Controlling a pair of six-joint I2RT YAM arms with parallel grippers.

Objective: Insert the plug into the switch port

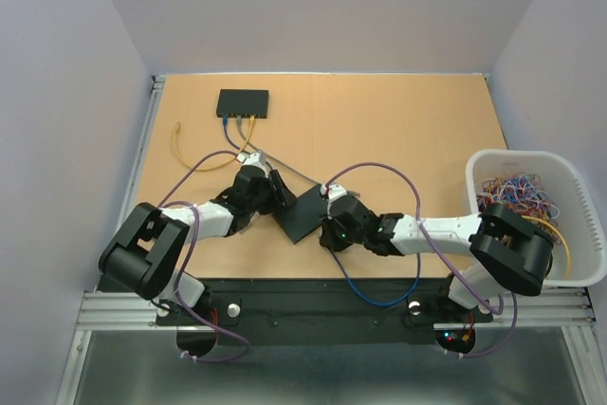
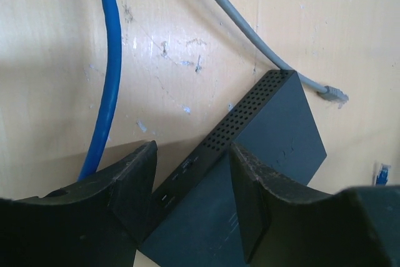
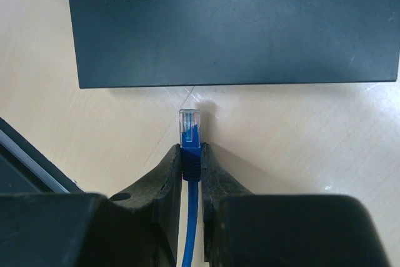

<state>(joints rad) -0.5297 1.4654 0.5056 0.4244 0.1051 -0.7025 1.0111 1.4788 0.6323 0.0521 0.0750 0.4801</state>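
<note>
Two roles: right hand [image 3: 190,154] pinches the plug [image 3: 189,130] nose-first toward the switch [image 3: 231,29], while left hand [image 2: 194,154], spread, straddles it, likely steadying.

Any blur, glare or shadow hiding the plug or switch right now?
Right wrist: blue plug sharp, small shadow beside it, switch lettering legible. Left wrist: dark fingers fill the foreground, switch vents crisp. Top external: even light, no glare.

The left arm [image 1: 204,218] and right arm [image 1: 441,230] have white link shells with bulky black joint housings, and purple cables [image 1: 379,165] loop along them. The left claw [image 2: 194,173] and right claw [image 3: 192,154] have matte black wedge fingers [image 2: 125,186]. A green light [image 1: 339,234] glows.
</note>
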